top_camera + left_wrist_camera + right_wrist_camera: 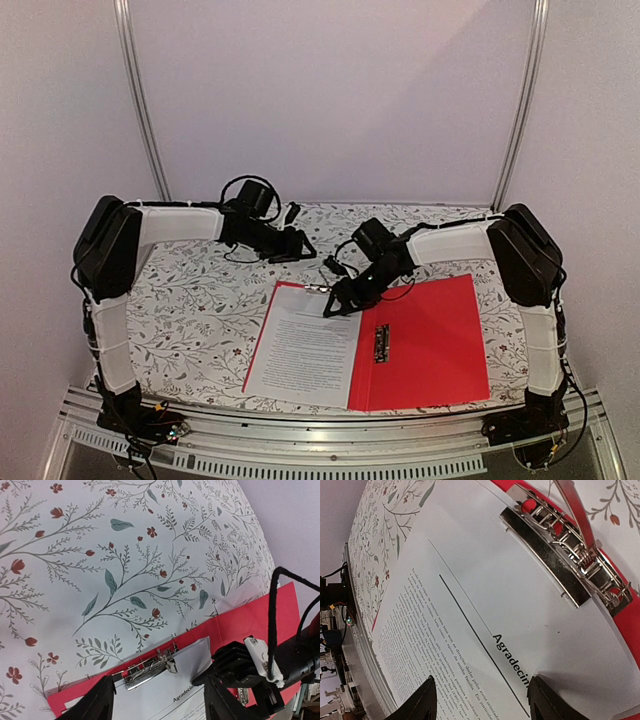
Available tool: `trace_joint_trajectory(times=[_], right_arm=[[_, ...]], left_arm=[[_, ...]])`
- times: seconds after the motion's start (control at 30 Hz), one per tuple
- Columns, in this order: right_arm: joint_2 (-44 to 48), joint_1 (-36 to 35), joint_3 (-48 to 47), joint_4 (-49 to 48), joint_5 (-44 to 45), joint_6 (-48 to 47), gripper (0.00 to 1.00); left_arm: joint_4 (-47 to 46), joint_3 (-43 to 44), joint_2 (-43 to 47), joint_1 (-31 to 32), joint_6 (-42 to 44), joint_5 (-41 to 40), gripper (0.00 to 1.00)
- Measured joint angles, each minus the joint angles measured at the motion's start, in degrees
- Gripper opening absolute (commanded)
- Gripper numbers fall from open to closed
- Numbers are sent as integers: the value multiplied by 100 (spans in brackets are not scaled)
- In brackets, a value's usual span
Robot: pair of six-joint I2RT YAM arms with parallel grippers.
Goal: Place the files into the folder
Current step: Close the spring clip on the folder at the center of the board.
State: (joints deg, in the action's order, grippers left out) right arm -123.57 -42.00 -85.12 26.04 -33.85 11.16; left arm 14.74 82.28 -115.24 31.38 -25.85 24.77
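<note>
On left half of open flat red plastic folder (440,350), white printed paper sheets (305,350) lying flat, far edge sitting at silver metal lever clip (560,545); whether clip is clamping them, cannot tell.
Right gripper (482,695) hovering just above sheets' far right corner, fingers spread, pinching nothing.
Left gripper (160,700) hanging beyond folder's far edge over floral tablecloth (190,300), fingers spread too, empty.
Advice: be pressing clip down squarely while keeping sheets aligned, then swinging right cover over without dragging floppy paper.
</note>
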Motion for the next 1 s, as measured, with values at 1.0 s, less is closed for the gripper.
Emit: trace_joint_trajectory(times=[1.0], right_arm=[[-4,2,46,-83,2,-28,62]], left_arm=[[662,811,-835,291,232,20,29]])
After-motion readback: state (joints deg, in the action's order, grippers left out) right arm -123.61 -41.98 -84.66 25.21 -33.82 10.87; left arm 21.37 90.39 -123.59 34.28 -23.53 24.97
